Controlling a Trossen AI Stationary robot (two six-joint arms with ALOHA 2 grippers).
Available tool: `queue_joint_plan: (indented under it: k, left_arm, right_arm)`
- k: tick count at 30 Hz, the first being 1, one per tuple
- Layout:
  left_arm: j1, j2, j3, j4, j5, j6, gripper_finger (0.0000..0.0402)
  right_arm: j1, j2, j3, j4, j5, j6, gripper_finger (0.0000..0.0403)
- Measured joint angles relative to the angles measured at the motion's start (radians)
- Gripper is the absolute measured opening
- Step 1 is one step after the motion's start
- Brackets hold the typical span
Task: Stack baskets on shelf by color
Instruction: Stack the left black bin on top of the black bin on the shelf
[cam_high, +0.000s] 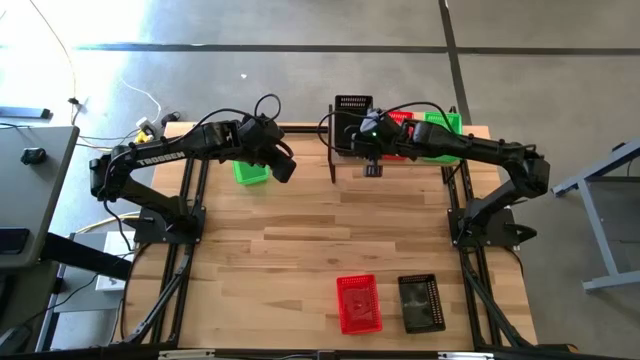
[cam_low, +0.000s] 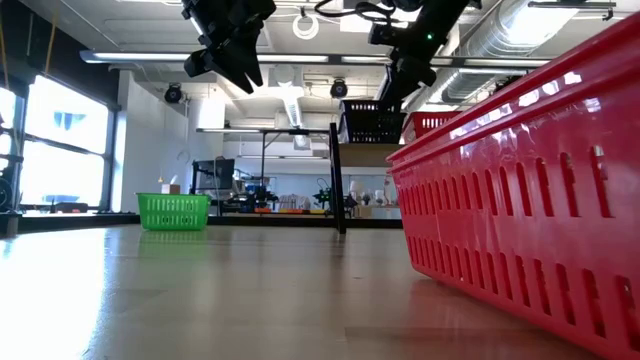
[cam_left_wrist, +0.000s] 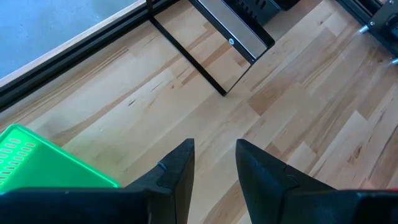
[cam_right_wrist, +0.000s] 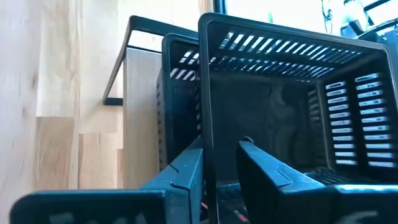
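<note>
The shelf stands at the table's far edge, right of the middle. My right gripper is at its left end, part open around the rim of a black basket. A second black basket shows just behind the first one. A red basket and a green basket sit on the shelf to the right. My left gripper hangs open and raised over the far left of the table, beside a green basket that rests on its base on the tabletop. My right gripper straddles one side wall of the black basket at its rim, one finger outside and one finger inside the hollow. Whether the basket rests on the second black basket, I cannot tell.
A red basket and a black basket lie side by side near the table's near edge, right of centre. The red one fills the right of the low view. The shelf's black post stands between the two grippers.
</note>
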Motion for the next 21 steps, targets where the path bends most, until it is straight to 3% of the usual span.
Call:
queue_joint_plan:
  k: [4,10,18,21]
  left_arm:
    - [0.000,0.000,0.000,0.000,0.000,0.000,0.0107]
    - [0.000,0.000,0.000,0.000,-0.001,0.000,0.0107]
    - [0.000,0.000,0.000,0.000,-0.002,0.000,0.0107]
    - [0.000,0.000,0.000,0.000,-0.002,0.000,0.0107]
  right_arm:
    - [0.000,0.000,0.000,0.000,-0.003,0.002,0.0068]
    - [0.000,0.000,0.000,-0.002,-0.008,0.002,0.0008]
    - [0.000,-0.001,0.046,-0.066,-0.020,0.011,0.0004]
    - [-0.005,-0.001,0.085,-0.096,-0.086,0.053,0.0004]
